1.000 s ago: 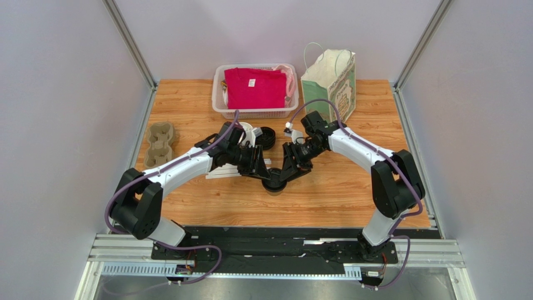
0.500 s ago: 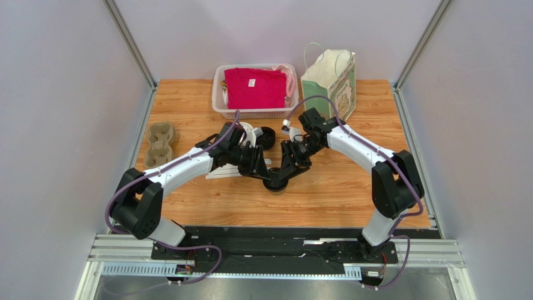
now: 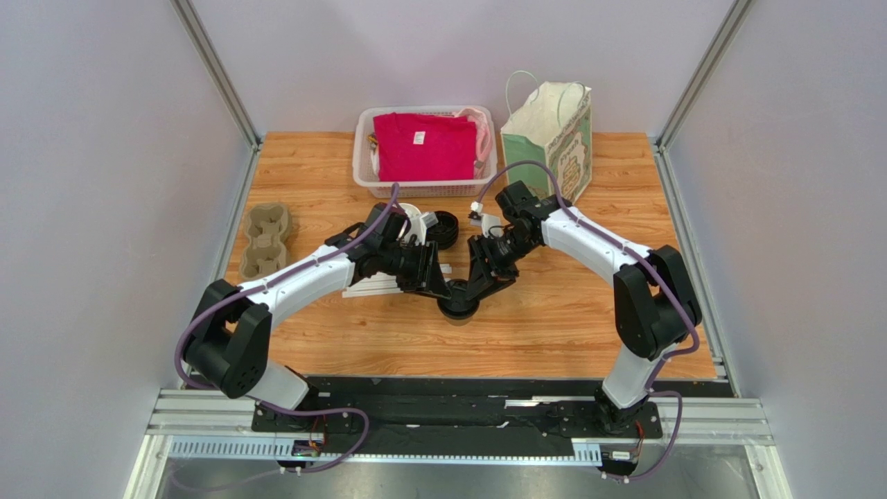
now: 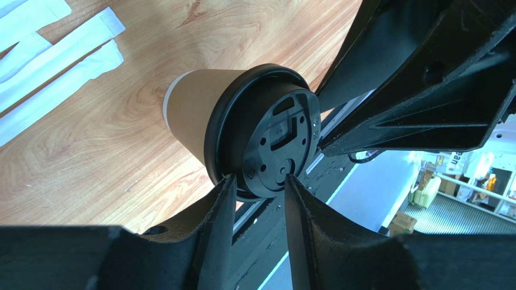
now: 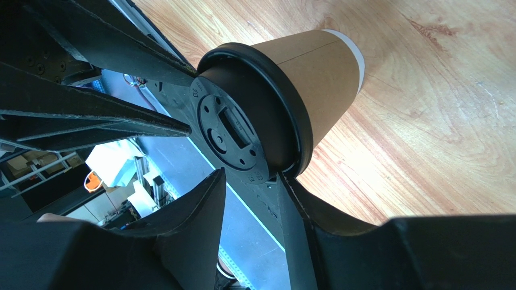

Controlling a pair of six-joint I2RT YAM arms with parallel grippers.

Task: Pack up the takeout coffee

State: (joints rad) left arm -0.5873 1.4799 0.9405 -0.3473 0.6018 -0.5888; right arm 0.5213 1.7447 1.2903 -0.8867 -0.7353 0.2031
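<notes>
Top external. The takeout coffee (image 3: 455, 304) stands upright near the centre of the table (image 3: 583, 312), with its black lid (image 3: 455, 306) on. The left gripper (image 3: 437, 283) comes in from 10 o'clock of it and the right gripper (image 3: 481, 279) from 2 o'clock, both over the lid. The paper bag (image 3: 547, 135) is well apart at 1 o'clock, the basket (image 3: 425, 185) at 12 and the cup carrier (image 3: 265, 239) at 9 to 10.

Left wrist. The left gripper (image 4: 257, 181) has its jaws partly apart, and the gap is narrower than the lid (image 4: 272, 142). The tips sit at the rim's 6 o'clock edge and do not close on the tan cup wall. Contact can't be confirmed. White wrapped sticks (image 4: 60, 54) lie at 10 o'clock.

Right wrist. The right gripper (image 5: 251, 178) is likewise part-open, with its tips at the lid rim (image 5: 233, 130) and nothing clamped.

Judgement: the step looks like seating the lid. To do it well:
- Press straight down at opposite rim points, with equal force.
- Keep the cup vertical.
- Avoid squeezing the paper wall.
- Check the rim sits level all round before lifting toward the bag.
</notes>
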